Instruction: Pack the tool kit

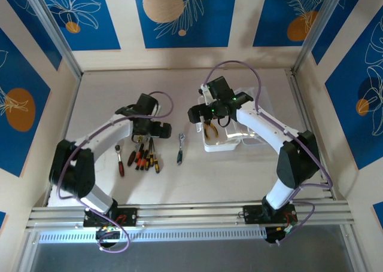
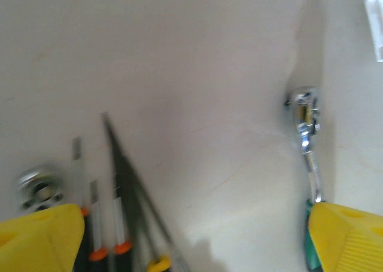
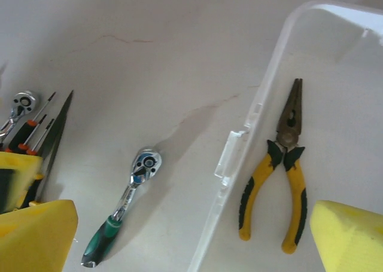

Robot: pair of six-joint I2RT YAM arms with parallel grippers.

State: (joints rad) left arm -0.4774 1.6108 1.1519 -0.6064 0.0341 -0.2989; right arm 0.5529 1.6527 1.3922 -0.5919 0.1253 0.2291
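From above: my left gripper [image 1: 141, 138] hangs over the loose tools, its tips right above the screwdrivers [image 1: 145, 158]. I can't judge its spread from here. A red-handled tool [image 1: 120, 162] lies just beside that bundle, and the green-handled ratchet [image 1: 179, 150] sits between my two grippers. My right gripper [image 1: 206, 121] is over the left end of the translucent case [image 1: 239, 141], with the yellow-handled pliers [image 1: 210, 128] lying inside, directly beneath it.

Left wrist camera: my left gripper [image 2: 191, 242] is spread wide, nothing between the yellow pads [image 2: 39, 239]. The screwdrivers [image 2: 96, 224] lie by one pad, with a small chrome ratchet head [image 2: 39, 188] just ahead of it. The green-handled ratchet [image 2: 306, 131] runs up from the other pad. It's all a bit blurred.

Right wrist camera: my right gripper [image 3: 191, 242] is spread wide too, pinching nothing. The yellow-handled pliers [image 3: 281, 176] rest flat on the case floor, nose pointing away from me, nearer one pad. The translucent case [image 3: 263, 98] rim runs between my pads, and outside it the green-handled ratchet [image 3: 122, 206] lies on the table [image 3: 149, 57].
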